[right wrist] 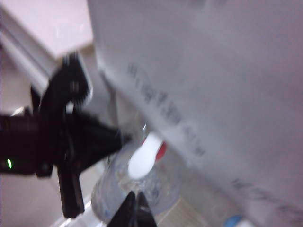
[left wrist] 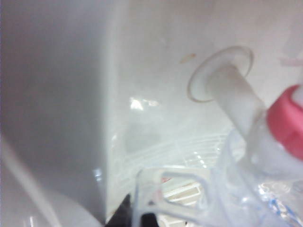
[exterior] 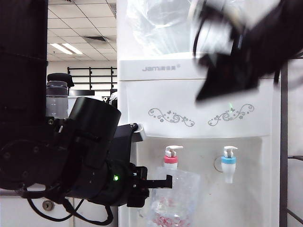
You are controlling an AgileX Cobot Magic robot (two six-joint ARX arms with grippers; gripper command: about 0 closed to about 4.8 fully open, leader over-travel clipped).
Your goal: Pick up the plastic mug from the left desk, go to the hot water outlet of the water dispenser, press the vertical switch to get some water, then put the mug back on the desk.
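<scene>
The clear plastic mug (exterior: 174,201) hangs just under the hot water outlet (exterior: 171,160), the red-collared tap on the white water dispenser (exterior: 199,109). My left gripper (exterior: 163,182) is shut on the mug's thin handle (left wrist: 150,196); its dark fingertips (left wrist: 127,213) pinch the loop. The red collar (left wrist: 286,120) sits above the mug's rim. My right gripper (right wrist: 135,208) is shut and empty, still moving, up and to the right of the mug and the white vertical switch (right wrist: 144,156). In the exterior view the right arm (exterior: 246,47) is a dark blur at the upper right.
A blue-collared tap (exterior: 228,163) stands right of the red one. The left desk (right wrist: 47,23) lies left of the dispenser, its drawer keyhole (exterior: 47,205) showing low. A clear bottle (exterior: 57,97) stands behind my left arm.
</scene>
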